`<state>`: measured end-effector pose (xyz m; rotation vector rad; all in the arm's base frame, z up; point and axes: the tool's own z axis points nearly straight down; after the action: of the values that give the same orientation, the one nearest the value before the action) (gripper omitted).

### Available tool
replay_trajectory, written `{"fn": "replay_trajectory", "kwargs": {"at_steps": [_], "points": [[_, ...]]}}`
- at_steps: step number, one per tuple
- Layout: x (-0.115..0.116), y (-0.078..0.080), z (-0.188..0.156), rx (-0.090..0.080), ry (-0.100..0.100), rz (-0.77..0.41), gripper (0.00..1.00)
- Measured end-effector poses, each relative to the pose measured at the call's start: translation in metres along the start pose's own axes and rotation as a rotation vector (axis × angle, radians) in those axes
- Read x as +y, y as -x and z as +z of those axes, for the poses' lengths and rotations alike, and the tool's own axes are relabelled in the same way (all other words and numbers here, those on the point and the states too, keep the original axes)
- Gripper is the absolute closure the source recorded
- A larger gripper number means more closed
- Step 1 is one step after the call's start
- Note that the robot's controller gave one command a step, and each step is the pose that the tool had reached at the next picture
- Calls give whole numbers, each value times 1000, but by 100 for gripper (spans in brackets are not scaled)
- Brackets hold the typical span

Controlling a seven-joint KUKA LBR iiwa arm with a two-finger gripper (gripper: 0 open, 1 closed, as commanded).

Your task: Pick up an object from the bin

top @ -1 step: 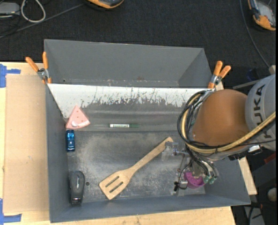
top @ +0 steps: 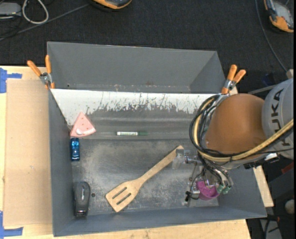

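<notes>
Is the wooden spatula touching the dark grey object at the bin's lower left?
Apart: the camera view shows bare bin floor between the wooden spatula and the dark grey object.

Bin (top: 138, 68) grey, back wall streaked white. Wedge (top: 82, 126) pink. Car (top: 75, 149) blue. Pen (top: 132, 133) white and green. Spatula (top: 140, 178) tan. Mouse (top: 81, 198) black. Lump (top: 206, 189) magenta.

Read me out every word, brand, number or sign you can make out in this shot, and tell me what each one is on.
"KU": black letters on the arm's pale housing; the rest of the word is hidden.
White and green pen near the bin's back wall: any print is too small to read.
Nothing else is legible.
</notes>
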<state>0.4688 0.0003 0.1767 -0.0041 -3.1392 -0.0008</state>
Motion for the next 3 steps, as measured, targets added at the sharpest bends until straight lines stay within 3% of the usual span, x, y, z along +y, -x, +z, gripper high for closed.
{"fn": "replay_trajectory", "kwargs": {"at_steps": [1, 2, 3], "points": [[55, 21, 63, -1, 0, -123, 0], [129, 8, 38, -7, 2, -273, 0], [151, 28, 73, 4, 0, -528, 0]]}}
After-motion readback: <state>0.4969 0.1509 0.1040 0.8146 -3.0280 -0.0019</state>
